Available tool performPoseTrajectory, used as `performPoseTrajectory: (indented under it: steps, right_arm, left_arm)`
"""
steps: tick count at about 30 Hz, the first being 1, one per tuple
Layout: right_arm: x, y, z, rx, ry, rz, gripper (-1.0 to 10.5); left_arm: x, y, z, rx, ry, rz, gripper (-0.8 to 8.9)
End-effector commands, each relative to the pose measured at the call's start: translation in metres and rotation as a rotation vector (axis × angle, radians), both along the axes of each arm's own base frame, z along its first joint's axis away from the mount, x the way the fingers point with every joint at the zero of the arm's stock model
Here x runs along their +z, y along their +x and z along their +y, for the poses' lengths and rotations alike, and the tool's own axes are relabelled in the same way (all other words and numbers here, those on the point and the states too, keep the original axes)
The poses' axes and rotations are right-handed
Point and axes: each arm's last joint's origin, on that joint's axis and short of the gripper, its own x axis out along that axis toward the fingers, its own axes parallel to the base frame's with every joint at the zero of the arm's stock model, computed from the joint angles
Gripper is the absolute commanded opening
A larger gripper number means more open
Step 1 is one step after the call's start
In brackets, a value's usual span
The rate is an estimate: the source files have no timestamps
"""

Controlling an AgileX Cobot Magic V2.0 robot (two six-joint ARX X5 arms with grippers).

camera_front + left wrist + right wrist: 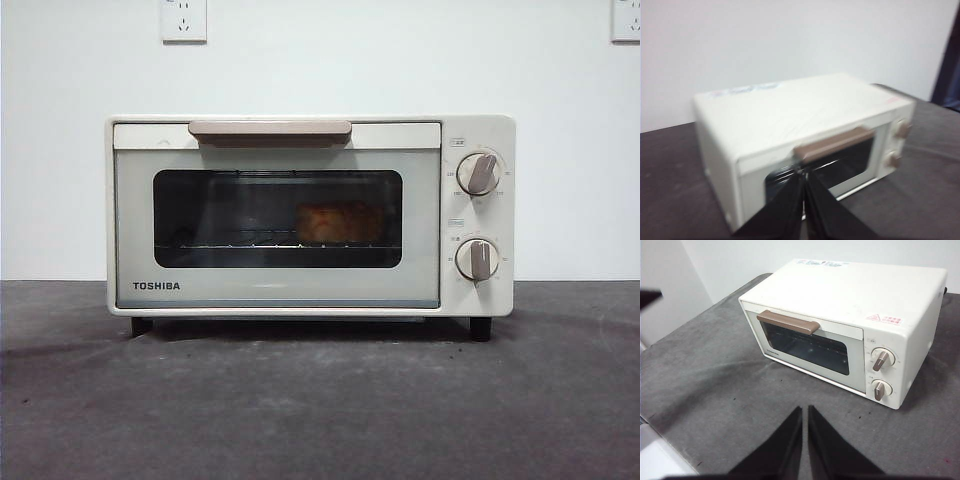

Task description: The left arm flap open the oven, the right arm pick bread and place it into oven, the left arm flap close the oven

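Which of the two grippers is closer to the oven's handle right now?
The left gripper: its shut tips are still well short of the handle. The right gripper, also shut, hangs farther back over the table, clear of the oven.

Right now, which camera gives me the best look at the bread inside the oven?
The front view: the bread shows through the glass window of the shut oven, sitting on the rack toward the knob side. In the right wrist view the window is dark and no loaf can be made out; the left wrist view is blurred, with its own fingers covering part of the window.
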Motion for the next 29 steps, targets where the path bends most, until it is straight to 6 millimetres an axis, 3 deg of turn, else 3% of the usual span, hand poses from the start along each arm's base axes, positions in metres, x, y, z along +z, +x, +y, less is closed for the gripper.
performPoseTrajectory:
  steps: [1, 5, 9, 20, 29]
  right_arm:
    - [0.006, -0.001, -0.001, 0.005, 0.019, -0.02, 0.2]
    - [0.006, -0.001, -0.001, 0.005, 0.019, -0.02, 0.2]
    - [0.006, -0.001, -0.001, 0.006, 0.019, -0.02, 0.2]
    - [0.006, -0.001, -0.001, 0.005, 0.019, -0.021, 0.2]
    - [0.006, -0.001, -0.001, 0.005, 0.019, -0.02, 0.2]
  left_arm:
    - [-0.041, -0.002, 0.004, 0.04, 0.007, -0.008, 0.1]
    - [-0.094, 0.0, 0.008, 0.121, 0.044, 0.026, 0.1]
    - [-0.124, -0.002, 0.013, 0.26, 0.003, 0.076, 0.1]
    - [-0.152, -0.003, 0.019, 0.453, -0.032, 0.106, 0.1]
    - [-0.155, -0.003, 0.019, 0.479, -0.021, 0.132, 0.1]
